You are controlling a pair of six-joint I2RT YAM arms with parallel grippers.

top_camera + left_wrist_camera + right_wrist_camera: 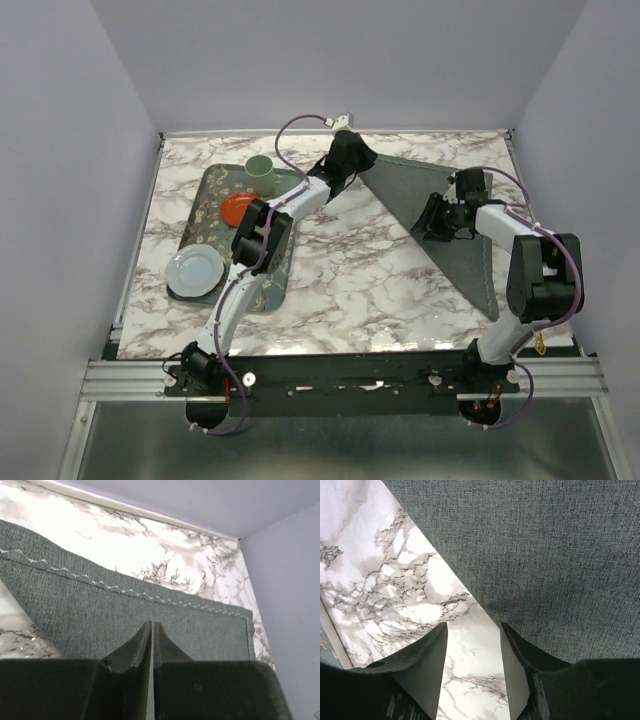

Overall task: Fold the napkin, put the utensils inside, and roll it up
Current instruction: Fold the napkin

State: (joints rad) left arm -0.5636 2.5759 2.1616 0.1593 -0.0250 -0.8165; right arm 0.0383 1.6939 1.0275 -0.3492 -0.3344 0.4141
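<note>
Napkin lies folded in a triangle right of counter centre, long edge running 11 to 5 o'clock. Left end effector is clenched but empty above the 11 o'clock corner. Right end effector is released at mid-edge.

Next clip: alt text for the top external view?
A dark grey napkin lies as a triangle on a marble table, the left gripper at its far-left corner, the right gripper at its long edge. A green tray sits at the left.
</note>
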